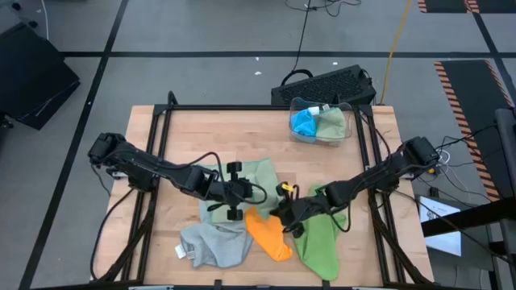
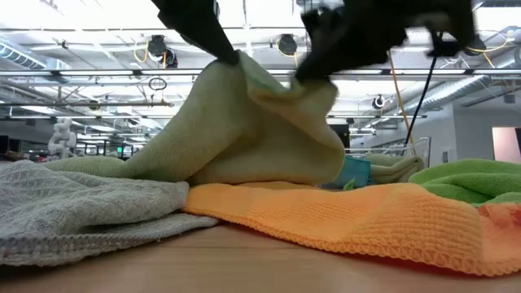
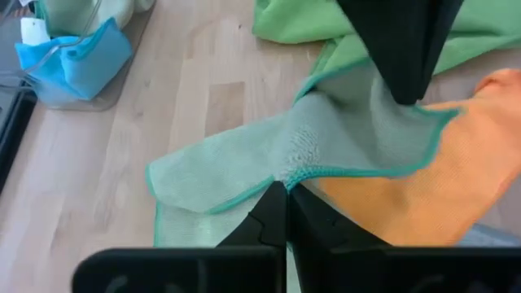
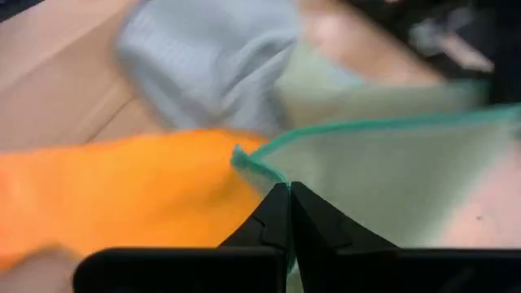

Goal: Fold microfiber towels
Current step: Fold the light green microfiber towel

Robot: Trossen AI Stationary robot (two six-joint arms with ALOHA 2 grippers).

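Both grippers are pinching the pale green towel at centre frame of the high view, the left gripper closed on one teal-stitched edge, the right gripper closed on a corner. The cloth is sagging between them, so it looks light, limp and non-slippery; hemmed corners seem the best holds. The orange towel is lying beneath it.
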